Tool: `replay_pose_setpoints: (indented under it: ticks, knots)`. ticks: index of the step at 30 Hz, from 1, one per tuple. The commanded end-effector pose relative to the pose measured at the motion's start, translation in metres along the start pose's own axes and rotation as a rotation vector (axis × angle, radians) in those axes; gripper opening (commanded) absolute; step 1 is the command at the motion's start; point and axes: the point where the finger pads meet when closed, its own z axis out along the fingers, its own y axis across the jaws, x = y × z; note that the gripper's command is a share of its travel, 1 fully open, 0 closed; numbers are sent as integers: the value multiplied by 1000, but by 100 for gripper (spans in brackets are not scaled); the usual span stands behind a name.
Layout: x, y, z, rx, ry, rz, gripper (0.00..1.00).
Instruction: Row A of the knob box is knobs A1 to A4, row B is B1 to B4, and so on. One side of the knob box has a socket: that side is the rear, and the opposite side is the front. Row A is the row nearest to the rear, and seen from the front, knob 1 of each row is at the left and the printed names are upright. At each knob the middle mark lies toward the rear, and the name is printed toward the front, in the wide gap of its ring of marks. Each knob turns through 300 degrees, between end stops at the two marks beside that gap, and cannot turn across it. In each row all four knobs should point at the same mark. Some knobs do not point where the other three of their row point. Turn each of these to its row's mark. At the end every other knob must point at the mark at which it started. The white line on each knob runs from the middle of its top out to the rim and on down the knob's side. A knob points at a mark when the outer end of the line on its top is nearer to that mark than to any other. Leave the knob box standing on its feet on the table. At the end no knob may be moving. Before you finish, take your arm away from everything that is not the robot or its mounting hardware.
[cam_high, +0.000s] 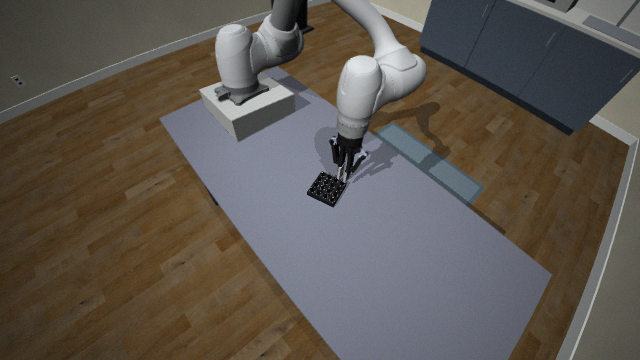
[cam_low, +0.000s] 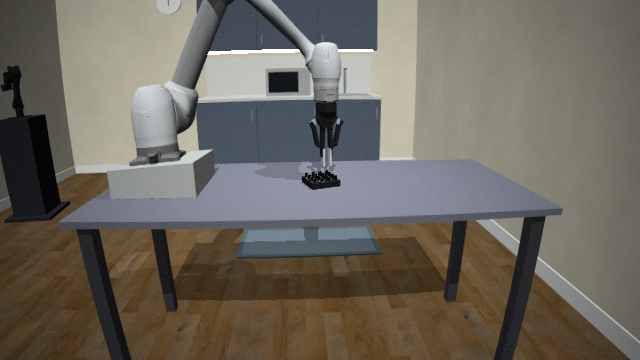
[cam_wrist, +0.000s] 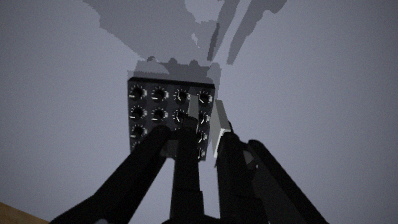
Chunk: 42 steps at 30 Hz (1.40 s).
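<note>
The black knob box (cam_high: 320, 198) (cam_low: 327, 185) (cam_wrist: 149, 104) stands flat on the table (cam_high: 400, 270) (cam_low: 425, 192). Several black knobs with white lines and rings of marks stand on its top. My gripper (cam_high: 342, 174) (cam_low: 327, 162) (cam_wrist: 203, 109) points down at the box's edge, with its fingertips a narrow gap apart and nothing between them. In the wrist view one fingertip is over the box and the other is just past its right edge. A knob in the right-hand column (cam_wrist: 204, 97) shows between the tips. The fingers hide several knobs. The socket and printed names cannot be made out.
The arm's white base block (cam_high: 265, 117) (cam_low: 152, 182) stands at one end of the table. A pale blue glass-like panel (cam_high: 455, 182) (cam_low: 345, 242) lies low beyond the table's long edge. Blue-grey cabinets (cam_high: 515, 60) (cam_low: 227, 130) stand farther back. The gripper's shadow falls beside the box.
</note>
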Motion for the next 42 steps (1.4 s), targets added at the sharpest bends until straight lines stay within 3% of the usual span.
replay_pose_setpoints:
  ticks: [1,42]
  knots:
    - [0,0,4,0,0,0,12]
    - [0,0,14,0,0,0,12]
